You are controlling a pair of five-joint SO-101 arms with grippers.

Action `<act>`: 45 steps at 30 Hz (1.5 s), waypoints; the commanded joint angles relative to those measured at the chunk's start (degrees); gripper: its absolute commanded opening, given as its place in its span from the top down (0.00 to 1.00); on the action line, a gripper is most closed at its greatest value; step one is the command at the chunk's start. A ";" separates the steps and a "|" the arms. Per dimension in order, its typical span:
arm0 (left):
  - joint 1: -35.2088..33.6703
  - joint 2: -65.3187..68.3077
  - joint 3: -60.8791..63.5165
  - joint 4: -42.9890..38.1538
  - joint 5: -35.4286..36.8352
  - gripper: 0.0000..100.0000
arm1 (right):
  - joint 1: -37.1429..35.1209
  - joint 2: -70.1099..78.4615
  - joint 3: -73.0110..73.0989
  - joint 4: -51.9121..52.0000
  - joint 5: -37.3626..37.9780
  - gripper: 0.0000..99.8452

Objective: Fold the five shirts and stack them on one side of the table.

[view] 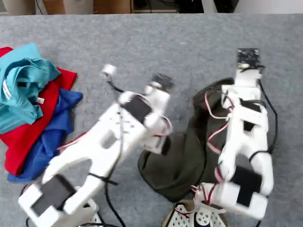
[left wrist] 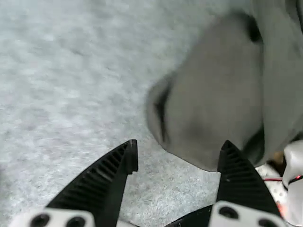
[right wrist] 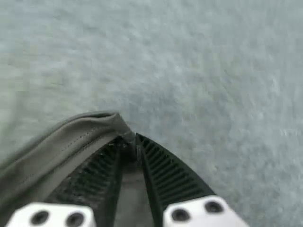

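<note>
High view frames hid much of the dark shirt (view: pixel 180 161): both arms crossed over it, and its near edge ran under the right arm's base. Its shape was hard to make out, more a crumpled heap than a flat spread. At the table's (view: pixel 165 42) left edge lay a loose pile, a teal shirt (view: pixel 21 85) on a red shirt (view: pixel 28 132) on a blue shirt (view: pixel 52 132), the red one cut off by the frame. Whether more shirts lay beneath could not be told.

The left arm (view: pixel 109 137) slanted up from the near left corner toward the middle, its wrist bent down at the dark shirt's left side. The right arm (view: pixel 246 127) stretched straight away from its base along the shirt's right side.

From the left wrist, the left gripper (left wrist: pixel 180 144) stood spread wide and held nothing, with a rounded fold of the dark shirt (left wrist: pixel 218 104) just beyond its tips. From the right wrist, the right gripper (right wrist: pixel 136 137) was pinched closed on a hemmed edge of the dark shirt (right wrist: pixel 57 142), above the table.
</note>
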 commanded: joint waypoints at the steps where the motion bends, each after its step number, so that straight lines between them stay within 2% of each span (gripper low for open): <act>1: 3.87 4.97 -2.11 -1.41 -0.26 0.73 | 4.70 6.81 -6.99 -1.93 -1.49 1.00; 9: 9.05 19.38 -2.02 -8.70 -0.26 0.72 | 10.24 13.67 -18.07 2.55 -5.45 1.00; 13: 8.70 25.45 -2.02 -13.36 -0.26 0.73 | 10.95 15.43 -20.44 2.55 -5.19 1.00; 15: 7.82 27.12 -2.20 -15.74 -0.26 0.79 | 10.86 15.96 -20.88 2.55 -5.19 1.00; 18: 5.45 27.56 -4.84 -16.97 -0.79 0.93 | 10.86 16.04 -20.88 2.55 -5.19 1.00; 20: 2.81 27.56 -8.18 -16.00 -3.87 0.99 | 10.77 16.04 -20.88 2.55 -5.10 1.00; 22: -0.26 27.56 -11.87 -14.24 -5.98 0.97 | 10.59 16.04 -20.88 2.55 -5.10 1.00; 28: -6.95 28.62 -26.99 -7.65 -6.68 0.98 | 10.51 16.22 -20.88 2.55 -5.10 1.00; 33: -10.73 31.96 -36.66 -6.15 -6.68 0.97 | 9.27 16.31 -20.88 2.64 -4.22 1.00; 42: -21.63 43.12 -50.73 -5.98 -6.07 0.85 | 7.96 16.48 -20.62 2.64 3.96 1.00; 45: -25.14 45.49 -56.70 -1.67 -2.20 0.78 | 8.04 17.10 -20.79 2.20 5.98 1.00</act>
